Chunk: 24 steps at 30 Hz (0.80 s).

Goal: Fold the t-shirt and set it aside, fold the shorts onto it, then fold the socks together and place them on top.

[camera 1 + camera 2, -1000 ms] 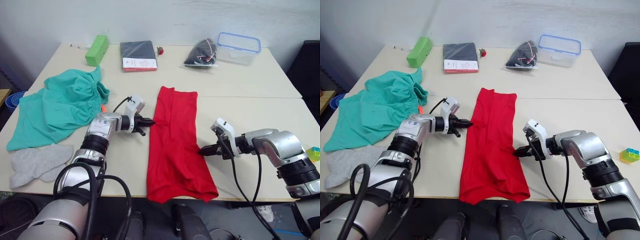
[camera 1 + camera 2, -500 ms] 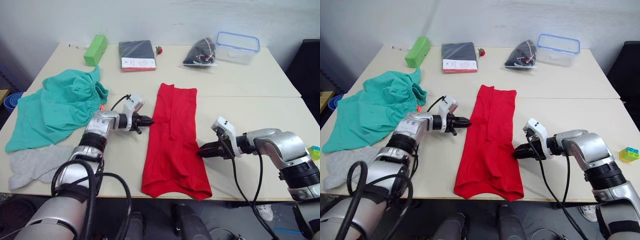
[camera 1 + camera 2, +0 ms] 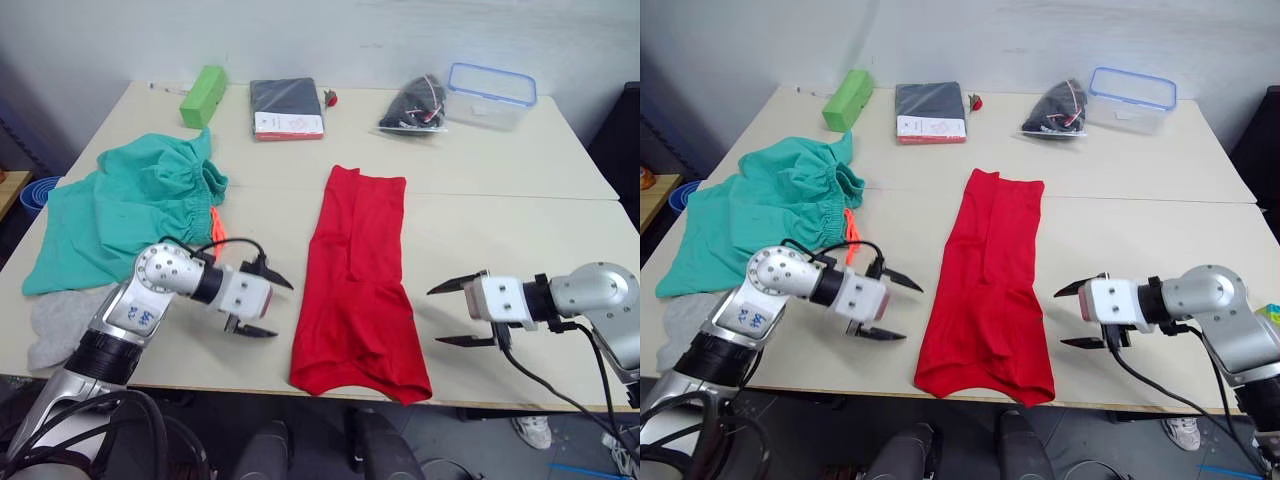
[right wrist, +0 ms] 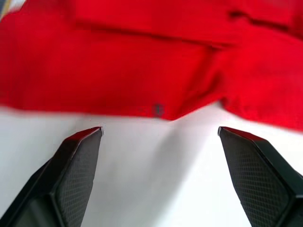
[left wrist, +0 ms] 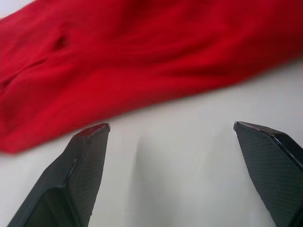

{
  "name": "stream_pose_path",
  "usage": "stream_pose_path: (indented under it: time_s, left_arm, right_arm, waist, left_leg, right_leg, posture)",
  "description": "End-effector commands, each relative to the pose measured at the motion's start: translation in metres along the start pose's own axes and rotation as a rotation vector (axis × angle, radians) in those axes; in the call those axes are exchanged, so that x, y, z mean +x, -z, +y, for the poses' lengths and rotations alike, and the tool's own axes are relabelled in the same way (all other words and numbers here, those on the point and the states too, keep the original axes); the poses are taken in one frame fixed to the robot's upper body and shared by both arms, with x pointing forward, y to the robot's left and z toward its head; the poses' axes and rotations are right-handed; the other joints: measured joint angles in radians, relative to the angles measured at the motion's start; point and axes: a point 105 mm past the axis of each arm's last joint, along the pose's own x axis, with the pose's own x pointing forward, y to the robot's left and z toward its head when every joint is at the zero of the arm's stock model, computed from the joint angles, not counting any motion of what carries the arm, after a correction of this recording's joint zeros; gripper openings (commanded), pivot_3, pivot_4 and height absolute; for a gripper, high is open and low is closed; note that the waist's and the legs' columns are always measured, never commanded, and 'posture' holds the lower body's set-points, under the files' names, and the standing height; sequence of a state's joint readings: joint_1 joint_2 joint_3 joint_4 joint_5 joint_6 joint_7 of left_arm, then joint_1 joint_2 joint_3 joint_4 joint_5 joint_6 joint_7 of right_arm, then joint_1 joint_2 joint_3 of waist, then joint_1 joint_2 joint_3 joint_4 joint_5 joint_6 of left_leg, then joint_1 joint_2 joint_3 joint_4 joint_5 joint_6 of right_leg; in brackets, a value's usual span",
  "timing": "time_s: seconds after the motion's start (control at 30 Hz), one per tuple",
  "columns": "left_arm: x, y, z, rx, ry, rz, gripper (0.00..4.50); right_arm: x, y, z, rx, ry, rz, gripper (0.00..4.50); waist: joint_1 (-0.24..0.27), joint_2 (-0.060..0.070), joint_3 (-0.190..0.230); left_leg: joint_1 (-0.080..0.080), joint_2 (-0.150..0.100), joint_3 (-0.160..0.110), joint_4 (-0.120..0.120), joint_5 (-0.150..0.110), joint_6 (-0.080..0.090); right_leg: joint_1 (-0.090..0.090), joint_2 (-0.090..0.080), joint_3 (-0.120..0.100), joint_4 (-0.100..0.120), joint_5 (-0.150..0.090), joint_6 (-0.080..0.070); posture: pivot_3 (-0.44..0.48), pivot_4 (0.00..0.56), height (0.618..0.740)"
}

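Flanking a long red t-shirt (image 3: 355, 270), two grippers sit low over the worktop (image 3: 480, 180), both with jaws spread wide and holding nothing. The t-shirt lies as a narrow strip down the middle of the worktop, its collar reaching the near edge. The left gripper (image 3: 262, 308) and the right gripper (image 3: 458, 312) each point at one long side of its near half, just clear of the cloth. Teal shorts (image 3: 130, 210) lie bunched by the left edge, with grey socks (image 3: 55, 322) at the near left corner. For a clean next fold, each gripper should probably pinch both layers at the near corners together, then carry the collar evenly toward the hem.
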State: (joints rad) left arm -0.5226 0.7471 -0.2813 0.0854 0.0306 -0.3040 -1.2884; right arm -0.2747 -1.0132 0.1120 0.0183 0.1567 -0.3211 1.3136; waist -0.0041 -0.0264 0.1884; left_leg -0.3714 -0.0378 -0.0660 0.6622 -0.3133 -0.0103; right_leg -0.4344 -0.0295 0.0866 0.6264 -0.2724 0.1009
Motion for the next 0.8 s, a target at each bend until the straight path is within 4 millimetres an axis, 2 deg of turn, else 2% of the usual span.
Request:
stream_pose_path:
  time_s: [0.03, 0.23, 0.37, 0.5, 0.57, 0.6, 0.67, 0.73, 0.8]
  left_arm:
    - [0.008, -0.011, -0.001, 0.090, -0.001, -0.034, 4.42]
    - [0.015, -0.019, -0.009, 0.176, 0.025, -0.075, 4.42]
    - [0.017, -0.021, -0.020, 0.162, 0.098, -0.083, 4.42]
    - [0.023, -0.022, -0.025, 0.176, 0.121, -0.083, 4.42]
    - [0.027, -0.021, -0.024, 0.187, 0.118, -0.084, 4.42]
    - [0.029, -0.021, -0.023, 0.190, 0.116, -0.085, 4.00]
    - [0.032, -0.020, -0.021, 0.191, 0.111, -0.087, 3.48]
    - [0.035, -0.019, -0.021, 0.187, 0.111, -0.092, 2.85]
    - [0.037, -0.018, -0.020, 0.184, 0.111, -0.091, 2.21]
  right_arm:
    - [0.003, -0.005, 0.011, -0.241, -0.048, -0.038, 3.97]
    - [0.011, -0.004, 0.035, -0.384, -0.120, -0.105, 3.97]
    - [0.024, -0.011, 0.047, -0.394, -0.135, -0.158, 3.97]
    - [0.040, -0.015, 0.050, -0.406, -0.121, -0.187, 3.97]
    - [0.047, -0.017, 0.049, -0.400, -0.118, -0.199, 3.97]
    - [0.049, -0.017, 0.049, -0.393, -0.115, -0.204, 3.97]
    - [0.054, -0.018, 0.049, -0.379, -0.113, -0.211, 3.97]
    - [0.057, -0.018, 0.049, -0.376, -0.119, -0.212, 3.60]
    - [0.057, -0.019, 0.048, -0.360, -0.112, -0.216, 3.03]
  waist:
    - [-0.001, 0.001, 0.001]
    - [-0.003, 0.001, 0.000]
    - [-0.002, 0.001, 0.000]
    - [-0.006, 0.001, 0.000]
    - [-0.012, 0.001, 0.000]
    - [-0.015, 0.000, 0.000]
    - [-0.021, -0.001, 0.001]
    - [-0.025, -0.001, 0.000]
    - [-0.027, -0.002, 0.000]
  left_leg:
    - [0.004, 0.000, 0.000, 0.000, 0.000, 0.001]
    - [0.006, 0.000, 0.000, 0.000, 0.000, 0.002]
    - [0.007, 0.001, 0.000, 0.000, 0.000, 0.002]
    - [0.010, 0.001, 0.000, 0.000, 0.000, 0.002]
    - [0.019, 0.002, -0.001, -0.003, 0.000, 0.002]
    - [0.025, 0.003, -0.002, -0.004, -0.001, 0.002]
    - [0.037, 0.003, -0.003, -0.010, -0.001, 0.002]
    - [0.039, 0.004, -0.003, -0.013, -0.001, 0.002]
    - [0.040, 0.004, -0.004, -0.013, -0.001, 0.002]
  right_leg:
    - [0.005, 0.000, 0.000, -0.001, 0.000, 0.000]
    - [0.007, 0.000, 0.001, 0.000, 0.000, 0.000]
    - [0.007, 0.000, 0.001, 0.001, 0.000, 0.000]
    - [0.010, 0.001, 0.002, 0.001, -0.001, -0.001]
    - [0.019, 0.002, 0.002, -0.001, -0.002, -0.003]
    - [0.026, 0.002, 0.003, -0.003, -0.003, -0.005]
    - [0.038, 0.001, 0.005, -0.007, -0.004, -0.006]
    - [0.043, 0.001, 0.005, -0.008, -0.009, -0.010]
    - [0.042, 0.002, 0.005, -0.006, -0.007, -0.007]
  posture:
    - [0.000, 0.150, 0.740]
    - [0.000, 0.150, 0.740]
    - [0.000, 0.150, 0.740]
    - [0.000, 0.150, 0.740]
    - [0.000, 0.150, 0.740]
    - [0.000, 0.150, 0.740]
    - [0.000, 0.150, 0.740]
    - [0.000, 0.150, 0.740]
    - [0.000, 0.150, 0.740]
